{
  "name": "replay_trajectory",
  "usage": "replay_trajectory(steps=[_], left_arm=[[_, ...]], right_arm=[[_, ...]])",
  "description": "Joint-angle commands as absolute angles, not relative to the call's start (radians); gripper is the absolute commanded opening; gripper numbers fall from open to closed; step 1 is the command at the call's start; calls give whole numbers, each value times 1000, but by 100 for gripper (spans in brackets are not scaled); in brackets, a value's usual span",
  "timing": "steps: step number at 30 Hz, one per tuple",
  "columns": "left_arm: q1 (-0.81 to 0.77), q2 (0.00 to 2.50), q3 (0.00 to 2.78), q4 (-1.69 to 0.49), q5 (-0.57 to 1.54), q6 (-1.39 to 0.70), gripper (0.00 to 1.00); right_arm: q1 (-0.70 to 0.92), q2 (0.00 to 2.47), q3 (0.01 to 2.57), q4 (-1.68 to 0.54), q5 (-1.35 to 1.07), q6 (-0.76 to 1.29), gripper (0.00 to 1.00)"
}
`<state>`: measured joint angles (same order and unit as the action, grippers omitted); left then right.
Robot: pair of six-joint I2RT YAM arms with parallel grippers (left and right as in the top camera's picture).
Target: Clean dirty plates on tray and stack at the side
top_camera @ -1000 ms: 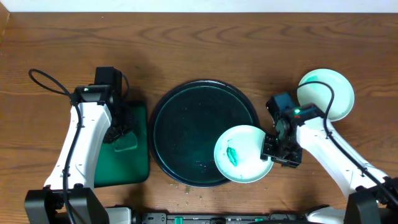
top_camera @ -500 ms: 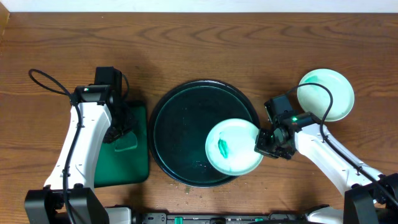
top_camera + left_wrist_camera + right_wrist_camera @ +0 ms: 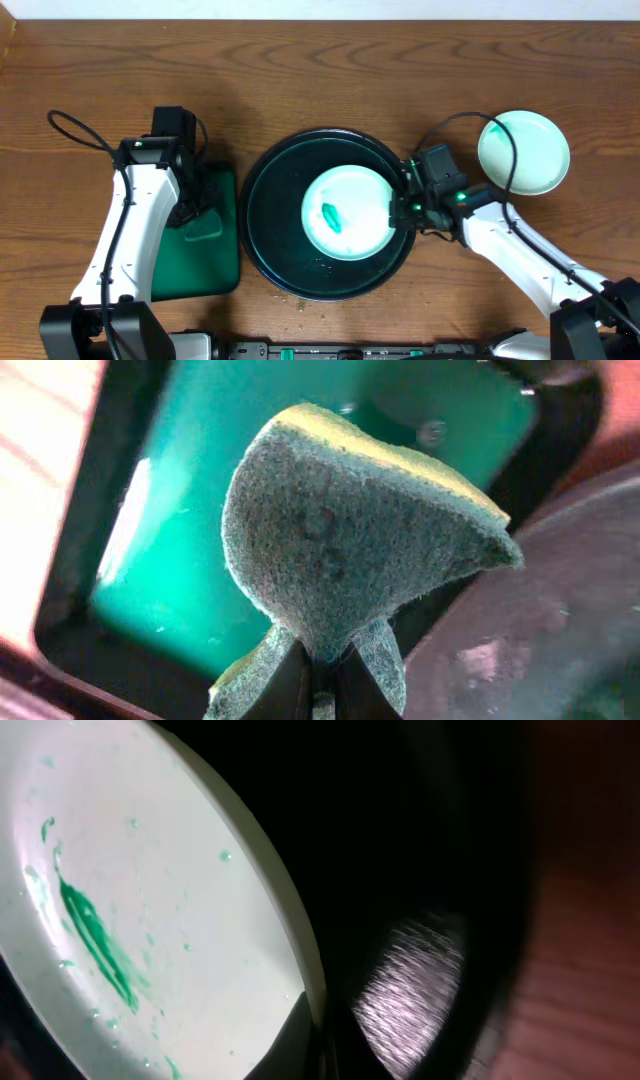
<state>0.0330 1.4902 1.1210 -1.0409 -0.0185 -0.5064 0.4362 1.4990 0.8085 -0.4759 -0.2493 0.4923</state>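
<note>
Left side: the left gripper (image 3: 320,672) is clamped tight on the sponge (image 3: 340,530) and holds it over the small green tray (image 3: 215,275). No change is noted here over the last second.

Centre: the dirty plate (image 3: 345,212), with its green smear (image 3: 331,216) unwiped, now lies near the middle of the tray (image 3: 262,195). A second ago it overhung the tray's lower right rim.

Right side: the right gripper (image 3: 402,208), then standing apart at the plate's edge, is now closed on the plate's right rim and has drawn it inward.

Far right: a second plate (image 3: 523,152) rests on the table, well apart from the tray.

Finding: the plate appears positioned and steadied for scrubbing; the sponge has not yet reached it.
</note>
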Motion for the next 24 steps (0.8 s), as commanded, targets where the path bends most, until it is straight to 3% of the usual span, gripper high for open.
replay_trajectory(steps=[1, 10, 24], left_arm=[[39, 1496, 1116, -1029, 87, -436, 7], [-22, 1496, 1116, -1007, 315, -397, 7], [-393, 1528, 1116, -850, 310, -513, 7]], right_arm=[[459, 1535, 815, -436, -287, 475, 1], [493, 1703, 815, -270, -381, 494, 1], [531, 1773, 820, -227, -383, 519, 1]])
